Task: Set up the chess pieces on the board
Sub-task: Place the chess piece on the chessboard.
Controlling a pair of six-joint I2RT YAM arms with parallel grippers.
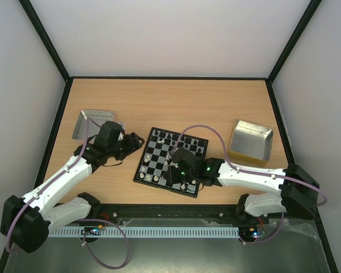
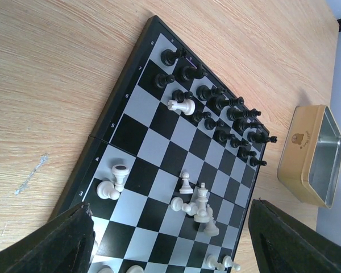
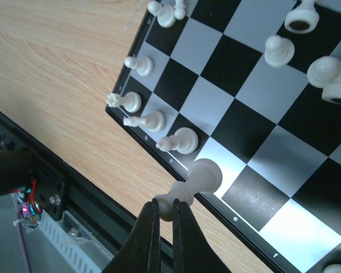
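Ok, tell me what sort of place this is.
Likely a robot lab test cell: a wooden table boxed in by plain white panels on a black frame, with a left arm and right arm bolted at its near edge.

Board (image 2: pixel 159 149) middle rows open; white pieces (image 3: pixel 181 140) crowd near edge, black pieces (image 2: pixel 219 104) far rows.

White links (image 1: pixel 57 185), black joints (image 1: pixel 24 222), purple cables (image 1: pixel 203 126), black right hand (image 3: pixel 166 205).
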